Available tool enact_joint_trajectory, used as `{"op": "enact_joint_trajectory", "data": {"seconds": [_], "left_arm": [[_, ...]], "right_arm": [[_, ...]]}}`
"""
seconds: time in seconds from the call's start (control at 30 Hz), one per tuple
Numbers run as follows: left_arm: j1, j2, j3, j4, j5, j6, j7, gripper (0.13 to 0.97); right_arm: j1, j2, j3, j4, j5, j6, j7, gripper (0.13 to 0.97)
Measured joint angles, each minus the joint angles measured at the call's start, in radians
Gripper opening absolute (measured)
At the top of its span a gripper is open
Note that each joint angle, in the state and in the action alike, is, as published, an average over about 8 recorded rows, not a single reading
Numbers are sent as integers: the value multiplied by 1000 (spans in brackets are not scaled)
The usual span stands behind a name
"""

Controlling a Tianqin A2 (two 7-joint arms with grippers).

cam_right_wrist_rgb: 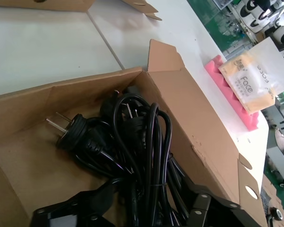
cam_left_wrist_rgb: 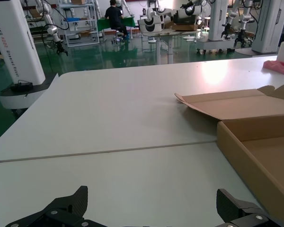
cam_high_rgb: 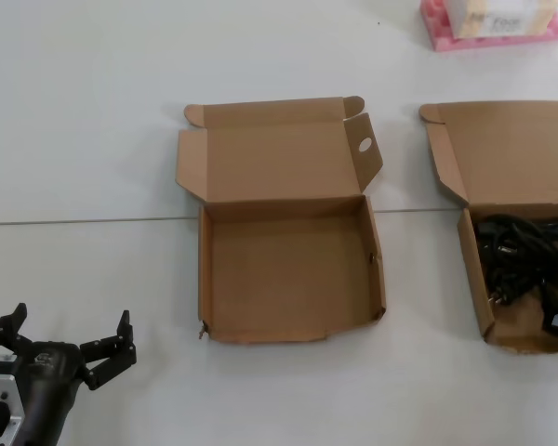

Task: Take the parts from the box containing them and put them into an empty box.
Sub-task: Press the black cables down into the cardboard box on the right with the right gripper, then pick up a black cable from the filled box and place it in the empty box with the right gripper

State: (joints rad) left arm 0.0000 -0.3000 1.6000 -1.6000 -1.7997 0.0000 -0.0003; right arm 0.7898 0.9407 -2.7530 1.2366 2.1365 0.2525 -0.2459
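Black coiled cables (cam_right_wrist_rgb: 132, 146) lie tangled inside the right-hand cardboard box (cam_high_rgb: 472, 279), one plug's prongs (cam_right_wrist_rgb: 57, 124) aimed at its side wall. The right gripper (cam_right_wrist_rgb: 146, 210) hovers directly over the bundle; its fingers are spread. The empty box (cam_high_rgb: 205, 269), lid flap holed, sits centre. The left gripper (cam_high_rgb: 70, 339) hovers spread apart above the white table (cam_high_rgb: 74, 139), holding nothing. A pink foam block (cam_high_rgb: 446, 37) lies beyond

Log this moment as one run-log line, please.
left gripper: open, idle above table | right gripper: open above cables in source box | empty box: nothing inside
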Motion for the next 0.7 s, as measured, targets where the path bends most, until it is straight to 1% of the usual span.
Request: {"op": "enact_joint_trajectory", "data": {"seconds": [0.1,0.13,0.4,0.43,0.7], "left_arm": [[0,0,0,0,0,0,0,966],[0,0,0,0,0,0,0,966],[0,0,0,0,0,0,0,966],[0,0,0,0,0,0,0,966],[0,0,0,0,0,0,0,966]], "right_arm": [[1,5,0,6,7,0,0,560],[1,7,0,9,9,0,0,560],[-1,30,0,42,25,6,0,381],[-1,32,0,46,26,6,0,381],[-5,40,0,57,35,9,0,244]]}}
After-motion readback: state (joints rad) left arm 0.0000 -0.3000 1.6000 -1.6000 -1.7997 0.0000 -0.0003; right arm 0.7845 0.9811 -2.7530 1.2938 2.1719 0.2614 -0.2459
